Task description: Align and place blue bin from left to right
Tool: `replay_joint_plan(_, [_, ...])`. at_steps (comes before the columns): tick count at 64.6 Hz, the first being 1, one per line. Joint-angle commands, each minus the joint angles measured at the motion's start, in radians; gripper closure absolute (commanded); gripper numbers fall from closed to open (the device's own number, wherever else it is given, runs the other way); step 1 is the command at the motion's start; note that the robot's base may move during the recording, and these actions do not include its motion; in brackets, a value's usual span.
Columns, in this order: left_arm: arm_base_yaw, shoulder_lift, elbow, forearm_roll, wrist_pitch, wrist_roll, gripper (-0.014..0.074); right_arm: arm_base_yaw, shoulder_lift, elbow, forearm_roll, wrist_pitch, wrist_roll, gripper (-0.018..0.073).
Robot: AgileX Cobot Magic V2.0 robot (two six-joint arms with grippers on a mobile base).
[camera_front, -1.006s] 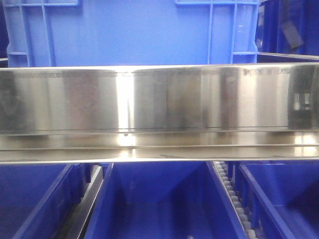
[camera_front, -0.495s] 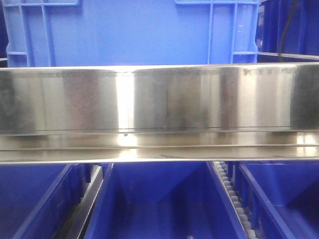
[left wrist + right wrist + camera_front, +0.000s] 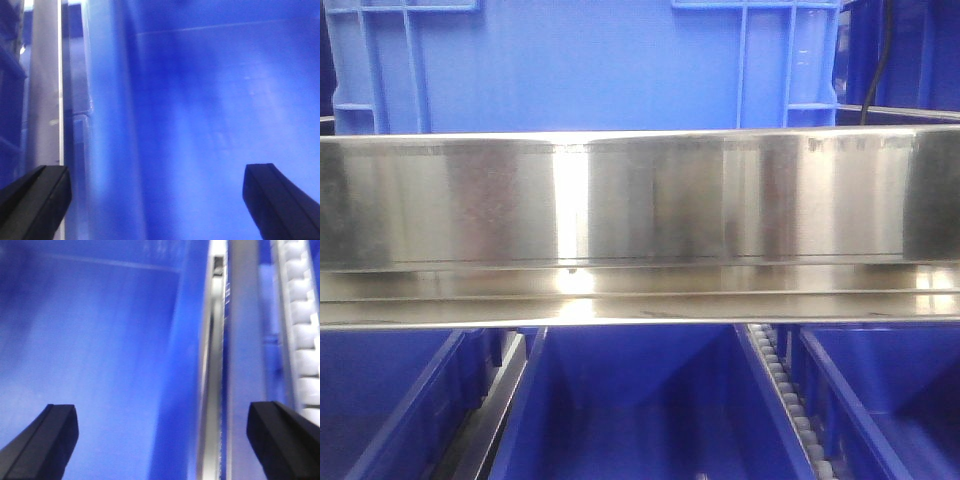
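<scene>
- Shelving fills the front view, where a polished steel beam (image 3: 640, 200) runs flat from 9 o'clock to 3 o'clock.
- Behind the beam, at 12 o'clock, the blue bin (image 3: 580, 65) stands upright, its ribbed wall rising above the beam's top edge.
- Under the beam, open lower bins (image 3: 640, 410) sit side by side from 7 o'clock to 5 o'clock. A white roller track (image 3: 782, 395) runs between the middle and right ones.
- At 1 o'clock a black cable (image 3: 878, 50) hangs just beside the blue bin.
- In the left wrist view, the left gripper (image 3: 156, 175) has its jaws spread wide, dark fingers at 8 and 4 o'clock, with nothing clamped. A blurred blue wall (image 3: 210, 90) lies beyond, and a grey rail (image 3: 45, 85) stands at 10 o'clock. Which bin this is cannot be told.
- In the right wrist view, the right gripper (image 3: 162, 410) is equally wide apart and empty. A blue inner face (image 3: 90, 340) lies at 10 o'clock, a metal rail (image 3: 217, 365) at 2 o'clock, and white rollers (image 3: 300, 315) at 3 o'clock.
</scene>
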Motion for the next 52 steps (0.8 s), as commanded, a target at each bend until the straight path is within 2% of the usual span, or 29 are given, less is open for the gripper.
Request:
replay_joint_plan(1, [0.022,-0.003,-0.006,-0.038,-0.008,0.013,-0.0003,-0.004,0.001,-0.008,-0.003,-0.012,-0.001,-0.0010])
replay_joint_plan(12, [0.035,-0.003,-0.006,-0.058,-0.008,0.039,-0.0003,-0.004,0.001,-0.008,-0.003,-0.012,0.009,-0.0010])
replay_joint_plan(44, [0.035,0.015,-0.006,-0.063,-0.008,0.038,-0.0003,-0.004,0.001,-0.008,-0.003,-0.012,0.016,-0.0010])
replay_joint_plan(52, [0.035,0.024,0.001,-0.088,-0.008,0.038,-0.0003,-0.004,0.001,-0.008,-0.003,-0.012,0.016,-0.0010])
